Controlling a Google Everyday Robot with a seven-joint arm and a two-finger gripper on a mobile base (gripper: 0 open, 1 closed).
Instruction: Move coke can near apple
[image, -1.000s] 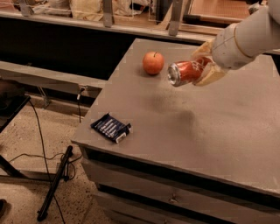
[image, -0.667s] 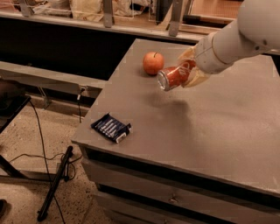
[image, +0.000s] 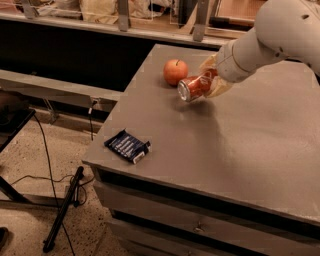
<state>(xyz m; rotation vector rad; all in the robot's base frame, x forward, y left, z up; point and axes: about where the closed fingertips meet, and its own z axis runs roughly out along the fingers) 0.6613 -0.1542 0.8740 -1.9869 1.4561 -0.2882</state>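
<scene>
The red-orange coke can (image: 193, 87) lies on its side in my gripper (image: 210, 80), its silver top pointing front-left, low over the grey table (image: 230, 145). The gripper's pale fingers are opening around the can's far end. The round red-orange apple (image: 175, 72) with a short dark stem stands on the table just left of and behind the can, a small gap apart. My white arm (image: 272, 35) reaches in from the upper right.
A flat dark blue packet (image: 127, 145) lies near the table's front-left corner. The table's left edge drops to a floor with cables and a black stand (image: 62, 210). A dark counter and shelf run along the back.
My gripper has carried the can to the left and downward, bringing it from right of the apple to just beside it, close to the tabletop.
</scene>
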